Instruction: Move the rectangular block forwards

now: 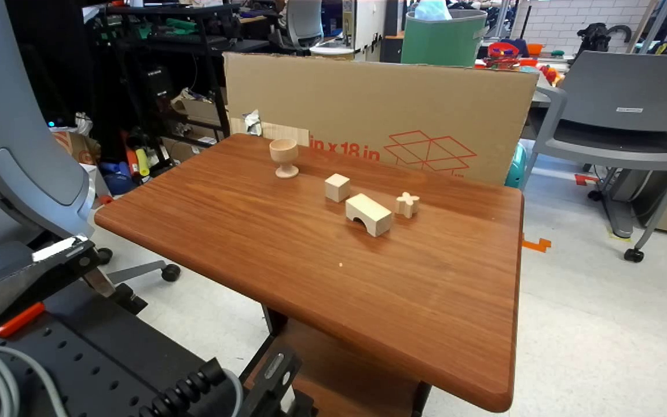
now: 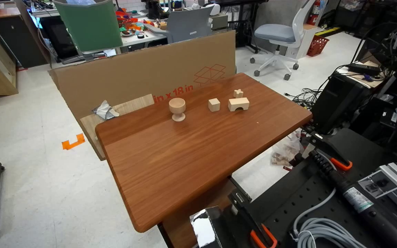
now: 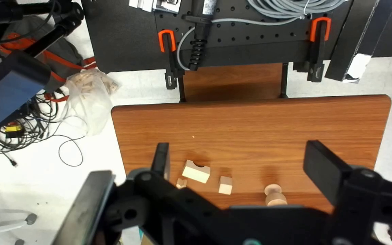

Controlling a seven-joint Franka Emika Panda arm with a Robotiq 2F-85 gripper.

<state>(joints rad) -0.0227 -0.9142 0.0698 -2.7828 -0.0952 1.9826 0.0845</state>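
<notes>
Fingers (image 3: 322,166): spread wide apart, one at each side of the wrist view.
Gripper (image 3: 238,153): seen in the wrist view, directed toward the table (image 3: 250,126).
Rectangular block (image 1: 370,214): pale unpainted wood; resting on the table with arched cut-out at the underside; well apart from both fingers, though framed between them in the wrist view; right of the cube (image 1: 337,188) in both exterior views.
Cube: pale wood; left of the block, near but apart.
Cross-topped piece (image 1: 407,204): pale wood, upright; just beside the block on the far side, with a narrow gap between.
Wooden goblet (image 2: 177,108): upright on its foot; left of the cube, well apart from the block.
Speck (image 1: 340,264): small and pale; on the table, on the near side of the block.
Table: brown wood grain with rounded corners.
Cardboard sheet (image 1: 339,87): upright along the far edge of the table; marked with red lettering and a red box outline.
Crumpled silver piece (image 2: 105,111): at the left end of the cardboard sheet, against a wood-grain strip (image 2: 136,103).
Black bench (image 2: 288,206): perforated; at the near side of the table; fitted with orange-handled clamps (image 3: 315,58) and bearing a grey cable coil (image 3: 291,10).
</notes>
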